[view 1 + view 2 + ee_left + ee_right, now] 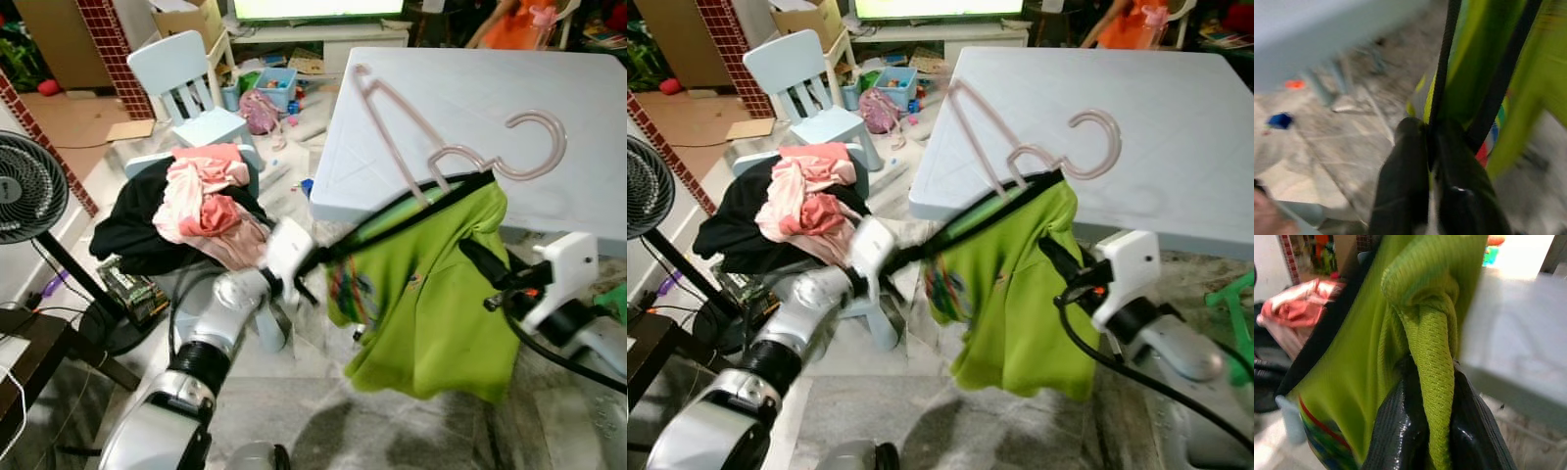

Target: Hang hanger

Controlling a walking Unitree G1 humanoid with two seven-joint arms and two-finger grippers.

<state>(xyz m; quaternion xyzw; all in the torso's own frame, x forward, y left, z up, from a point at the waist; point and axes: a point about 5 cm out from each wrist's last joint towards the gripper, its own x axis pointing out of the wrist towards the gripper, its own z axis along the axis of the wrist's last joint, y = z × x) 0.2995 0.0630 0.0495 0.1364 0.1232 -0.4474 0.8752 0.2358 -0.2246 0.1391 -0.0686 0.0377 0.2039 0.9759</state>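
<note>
A pale pink hanger (560, 147) is up in the air above the light blue table (470, 88), its hook toward the right. A bright green shirt (421, 304) with black trim hangs in the air just in front of the table's near edge, stretched between both grippers. My left gripper (309, 262) is shut on the black trim at the shirt's left end; its fingers (1405, 191) clamp the black band. My right gripper (487, 257) is shut on a fold of green fabric (1432, 377) at the right end. The shirt's top edge overlaps the hanger's lower end.
A heap of pink and black clothes (201, 206) sits on a low stool to the left. Behind it stands a pale blue child's chair (181, 69). A black fan (24, 186) and a dark side table (29, 352) are at the far left. Toys litter the floor beyond.
</note>
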